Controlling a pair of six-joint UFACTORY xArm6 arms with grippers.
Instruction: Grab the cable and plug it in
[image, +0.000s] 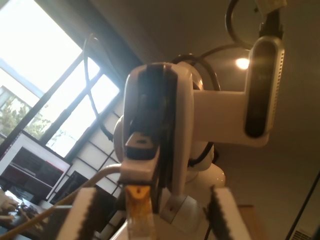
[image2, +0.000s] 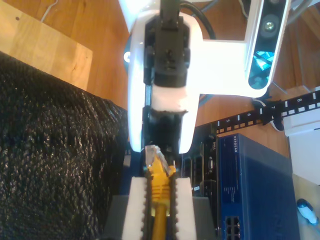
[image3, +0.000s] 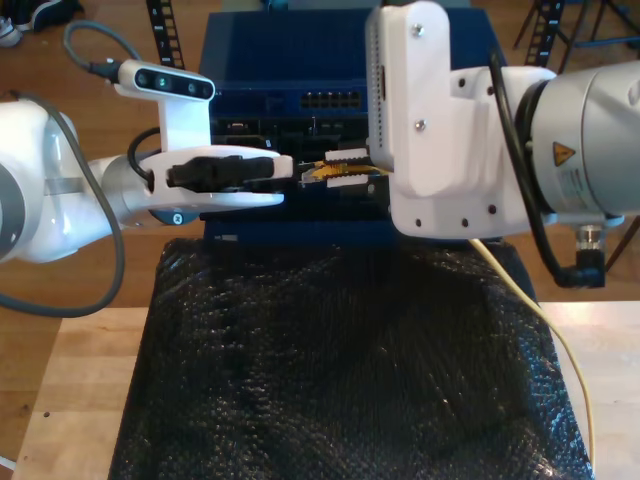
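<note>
The yellow cable (image2: 159, 197) is clamped between the serrated pads of my second gripper (image2: 159, 182), which is shut on it. Its clear plug (image2: 152, 154) sticks out toward the other gripper. In the exterior view my second gripper (image3: 345, 168) is on the arm at that view's right. The cable (image3: 575, 380) trails down from it over the mat. My first gripper (image3: 285, 172) comes in from that view's left, its tip just short of the plug (image3: 315, 172). In the first wrist view my first gripper (image: 152, 215) is open, and the yellow cable end (image: 136, 205) shows between its fingers.
A blue network switch (image3: 300, 60) with a row of ports (image3: 330, 100) stands behind both grippers, also seen as the blue box (image2: 255, 185). A black textured mat (image3: 340, 370) covers the wooden table (image3: 70, 380) in front. A black numbered rail is part of the rack that holds the network gear.
</note>
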